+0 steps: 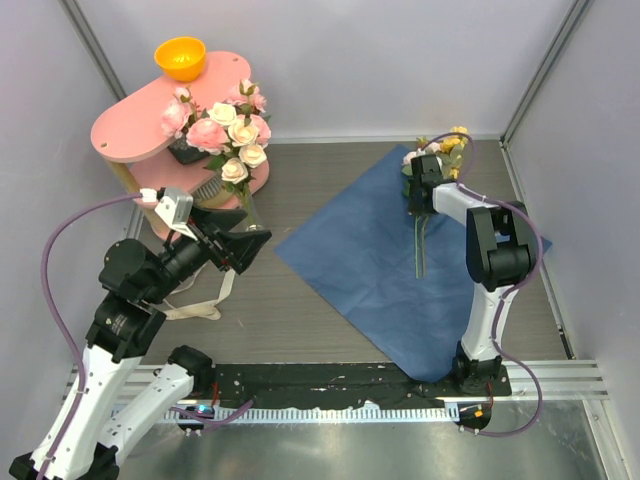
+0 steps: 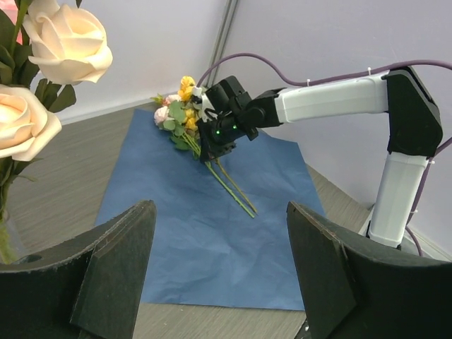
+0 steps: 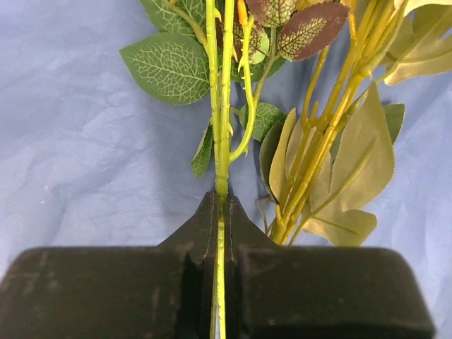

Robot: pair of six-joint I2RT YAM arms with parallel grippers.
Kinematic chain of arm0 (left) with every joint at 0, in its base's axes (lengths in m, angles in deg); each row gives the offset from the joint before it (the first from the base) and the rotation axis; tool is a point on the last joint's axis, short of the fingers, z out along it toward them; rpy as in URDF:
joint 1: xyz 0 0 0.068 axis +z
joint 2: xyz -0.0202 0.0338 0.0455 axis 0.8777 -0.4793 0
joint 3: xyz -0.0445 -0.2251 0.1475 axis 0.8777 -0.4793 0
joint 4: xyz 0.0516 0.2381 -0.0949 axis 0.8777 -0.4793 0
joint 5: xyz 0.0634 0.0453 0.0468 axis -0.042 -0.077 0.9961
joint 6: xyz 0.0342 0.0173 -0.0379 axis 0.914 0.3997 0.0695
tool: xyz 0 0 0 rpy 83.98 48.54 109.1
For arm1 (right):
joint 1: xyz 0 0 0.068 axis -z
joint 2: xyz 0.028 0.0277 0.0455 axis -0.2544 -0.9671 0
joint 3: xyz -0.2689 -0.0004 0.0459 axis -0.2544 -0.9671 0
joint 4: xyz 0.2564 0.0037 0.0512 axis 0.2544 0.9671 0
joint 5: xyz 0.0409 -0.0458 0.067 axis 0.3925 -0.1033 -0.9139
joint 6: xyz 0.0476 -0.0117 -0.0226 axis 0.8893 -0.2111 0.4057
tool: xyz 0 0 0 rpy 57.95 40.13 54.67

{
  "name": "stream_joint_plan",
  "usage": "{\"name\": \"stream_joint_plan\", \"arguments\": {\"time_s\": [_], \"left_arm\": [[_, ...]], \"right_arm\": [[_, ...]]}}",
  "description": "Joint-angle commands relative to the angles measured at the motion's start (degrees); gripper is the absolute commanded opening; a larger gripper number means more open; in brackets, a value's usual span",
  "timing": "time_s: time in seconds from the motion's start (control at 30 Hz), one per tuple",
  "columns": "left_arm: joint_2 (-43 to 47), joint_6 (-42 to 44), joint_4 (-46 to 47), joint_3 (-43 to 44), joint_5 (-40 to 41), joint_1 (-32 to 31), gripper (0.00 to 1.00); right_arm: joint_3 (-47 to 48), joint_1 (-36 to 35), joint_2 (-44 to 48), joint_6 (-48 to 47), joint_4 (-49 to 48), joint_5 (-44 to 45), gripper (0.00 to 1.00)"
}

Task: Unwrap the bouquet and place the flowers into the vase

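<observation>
Lifting straight up should free it: the right gripper is clamped on 1 thin green flower stem at the flat blue paper sheet's far corner, with yellowish neighbouring stems just beside. The left gripper gapes empty, left of the sheet, near the narrow clear glass vase.

You have nothing to read here: none of the three views shows any legible lettering, label, brand mark, number or sign.
</observation>
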Motion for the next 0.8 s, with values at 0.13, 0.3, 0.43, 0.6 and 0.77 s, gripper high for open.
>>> {"name": "stream_joint_plan", "arguments": {"time_s": [0.13, 0.3, 0.43, 0.6, 0.77], "left_arm": [[-1.71, -4.47, 2.52, 0.64, -1.32, -0.08, 0.79], [-4.52, -9.03, 6.99, -0.42, -2.11, -0.08, 0.78], [-9.08, -15.53, 11.31, -0.86, -5.27, 0.0, 0.77], [-17.26, -23.8, 17.99, 0.37, -10.02, -1.57, 0.68], [-24.45, -22.32, 20.11, 2.65, -0.9, -12.46, 0.69]], "right_arm": [[-4.56, -1.51, 22.25, 3.86, -6.93, -6.77, 0.01], [-13.94, -1.6, 36.57, 7.12, -11.95, -17.84, 0.01], [-23.53, -2.21, 45.01, 12.04, -22.73, -33.66, 0.01], [-33.9, -6.25, 55.66, 14.33, -28.92, -43.62, 0.01], [-37.88, -11.34, 63.48, 14.42, -29.1, -44.24, 0.01]]}}
